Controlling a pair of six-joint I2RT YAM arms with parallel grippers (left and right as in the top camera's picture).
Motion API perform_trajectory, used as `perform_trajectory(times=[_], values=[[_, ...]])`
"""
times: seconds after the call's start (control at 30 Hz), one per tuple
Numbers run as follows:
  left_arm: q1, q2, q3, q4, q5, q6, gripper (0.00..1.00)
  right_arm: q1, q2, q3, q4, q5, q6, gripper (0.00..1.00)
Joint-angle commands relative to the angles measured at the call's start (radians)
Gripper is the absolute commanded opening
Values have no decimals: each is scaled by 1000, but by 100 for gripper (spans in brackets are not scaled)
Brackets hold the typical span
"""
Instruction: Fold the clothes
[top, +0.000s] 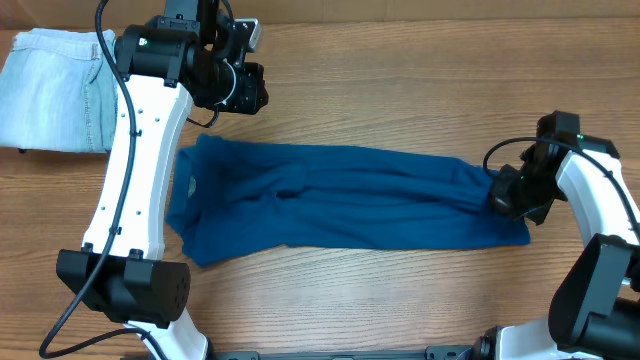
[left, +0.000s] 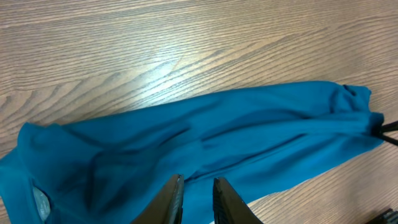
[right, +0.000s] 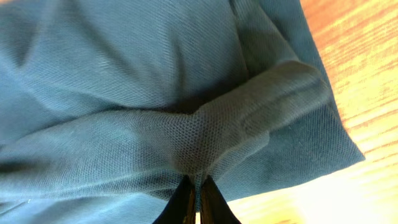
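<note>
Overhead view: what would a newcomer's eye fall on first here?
The teal polo shirt lies stretched in a long band across the middle of the table, its right end pinched in the right hand. Next come the pale jeans at the far left corner, and the left hand hovering near the shirt's collar end, holding nothing.

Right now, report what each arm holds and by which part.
Right jaws pinch a raised fold of the polo shirt near its hem end. Left jaws hold nothing.
</note>
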Motion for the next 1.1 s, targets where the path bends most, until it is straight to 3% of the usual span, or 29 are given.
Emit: perform_trajectory(times=[0.0,0.1,0.17,0.33,0.47,0.57,0.63,0.8,0.87,0.97,1.07], values=[[-3,-2,15,6,-10,23,20,4,-18,-32,3,64,32,26],[-3,-2,15,6,-10,23,21,4,-18,-32,-5,66,55,27],[-3,-2,15,6,-10,23,21,4,-18,-32,-15,66,57,36],[-3,-2,15,8,-10,23,24,4,-18,-26,16,23,51,25],[-3,0,8,-18,-49,23,24,4,-28,-13,62,-188,-31,27],[-1,0,3,-34,-116,15,32,4,-45,-10,96,-204,-32,33],[1,-5,5,-35,-119,14,27,4,-69,-10,126,-204,-49,38],[-2,-84,31,-40,-140,-9,29,4,-157,-10,202,-211,-60,55],[-11,-122,31,-49,-185,-24,35,5,-184,-10,221,-244,-94,62],[-19,-130,28,-90,-284,-31,57,5,-196,-10,214,-244,-83,66],[-19,-95,-13,-82,-235,-34,61,5,-196,-10,215,-238,-68,66]])
